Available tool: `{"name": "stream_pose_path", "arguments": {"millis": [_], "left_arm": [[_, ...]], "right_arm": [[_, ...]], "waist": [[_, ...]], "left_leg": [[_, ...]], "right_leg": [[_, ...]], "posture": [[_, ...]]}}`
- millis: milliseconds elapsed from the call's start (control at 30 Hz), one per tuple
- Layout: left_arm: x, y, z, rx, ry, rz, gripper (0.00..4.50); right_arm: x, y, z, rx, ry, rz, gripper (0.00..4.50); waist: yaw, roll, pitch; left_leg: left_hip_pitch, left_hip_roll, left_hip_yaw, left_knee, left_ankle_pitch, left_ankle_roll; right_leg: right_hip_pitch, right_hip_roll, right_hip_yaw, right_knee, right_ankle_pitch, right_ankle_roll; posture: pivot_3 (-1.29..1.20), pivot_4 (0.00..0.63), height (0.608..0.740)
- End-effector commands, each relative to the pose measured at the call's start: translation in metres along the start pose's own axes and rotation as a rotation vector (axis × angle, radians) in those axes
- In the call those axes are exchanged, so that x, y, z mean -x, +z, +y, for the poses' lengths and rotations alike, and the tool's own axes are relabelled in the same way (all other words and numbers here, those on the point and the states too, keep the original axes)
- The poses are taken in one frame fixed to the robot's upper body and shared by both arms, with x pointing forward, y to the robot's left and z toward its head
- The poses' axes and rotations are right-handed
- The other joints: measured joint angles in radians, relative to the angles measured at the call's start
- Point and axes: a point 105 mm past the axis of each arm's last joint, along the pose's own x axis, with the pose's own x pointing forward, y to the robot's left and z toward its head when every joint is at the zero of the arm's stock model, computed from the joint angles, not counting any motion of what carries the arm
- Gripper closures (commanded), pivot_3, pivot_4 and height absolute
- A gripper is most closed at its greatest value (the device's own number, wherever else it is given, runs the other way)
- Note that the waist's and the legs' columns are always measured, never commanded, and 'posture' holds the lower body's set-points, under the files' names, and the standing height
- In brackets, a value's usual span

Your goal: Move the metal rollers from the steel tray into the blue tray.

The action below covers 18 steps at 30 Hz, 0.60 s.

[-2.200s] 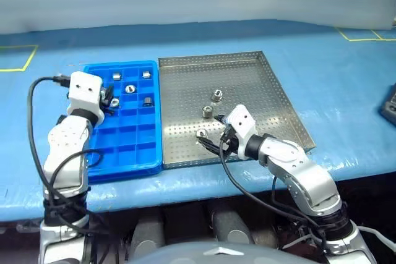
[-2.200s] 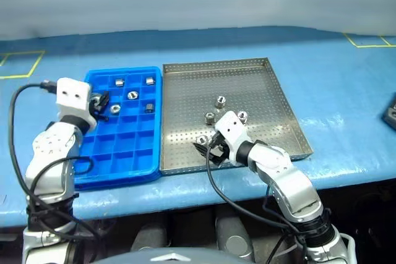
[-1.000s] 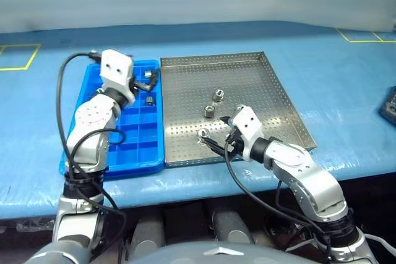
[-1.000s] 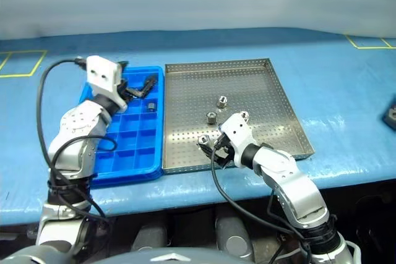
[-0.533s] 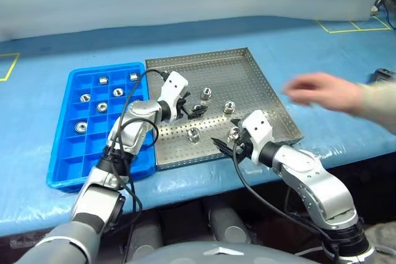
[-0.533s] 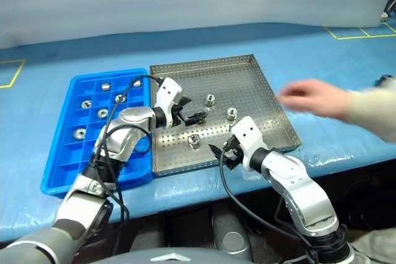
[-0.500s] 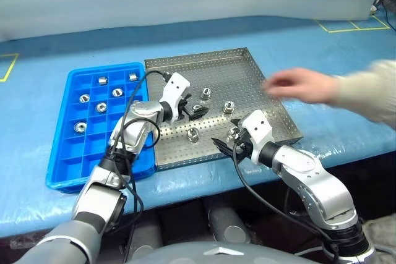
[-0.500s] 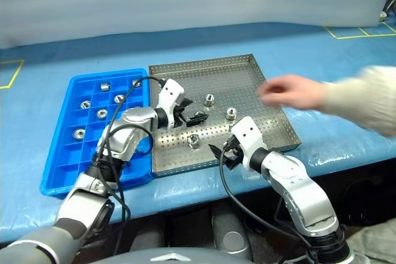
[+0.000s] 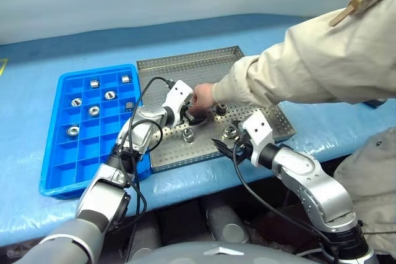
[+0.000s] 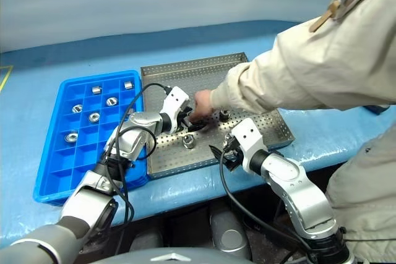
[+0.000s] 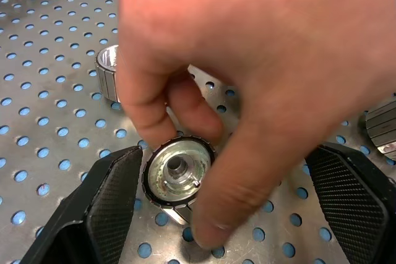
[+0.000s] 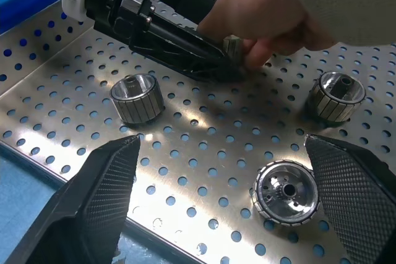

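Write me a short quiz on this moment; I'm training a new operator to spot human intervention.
1. True or false: the left gripper is shut on a roller.
2. What holds that roller between the left gripper's fingers? A) a person's hand B) the right gripper C) nothing, it lies loose
3. In the right wrist view, how many metal rollers lie loose on the steel tray?

Key: 1. False, its fingers stand open either side of the roller. 2. A. 3. Three.
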Motion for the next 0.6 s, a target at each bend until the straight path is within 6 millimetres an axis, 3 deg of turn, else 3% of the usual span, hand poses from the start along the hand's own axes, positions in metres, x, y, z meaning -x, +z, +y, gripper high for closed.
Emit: {"name": "stream_pose_path", "arguments": {"millis": [33, 600], "left_arm": [[0.0036, 0.0102, 0.0010, -0.024, 0.005, -0.037, 0.03], [0.0063, 0.0092, 0.0036, -0.018, 0.011, -0.039, 0.03]], "right_arm": [[0.0008, 0.0155, -0.0010, 0.034, 0.000, -0.059, 0.00], [-0.0007, 0.0169, 0.0001, 0.041, 0.011, -0.059, 0.00]], "waist": [[0.000, 0.000, 0.000], [0.006, 0.000, 0.000]], "left_leg": [[0.000, 0.000, 0.000, 0.000, 0.000, 0.000], [0.000, 0.000, 0.000, -0.002, 0.000, 0.000]], "right_leg": [[0.000, 0.000, 0.000, 0.000, 0.000, 0.000], [0.000, 0.000, 0.000, -0.001, 0.000, 0.000]], "posture": [[-0.18, 0.150, 0.740], [-0.18, 0.150, 0.740]]}}
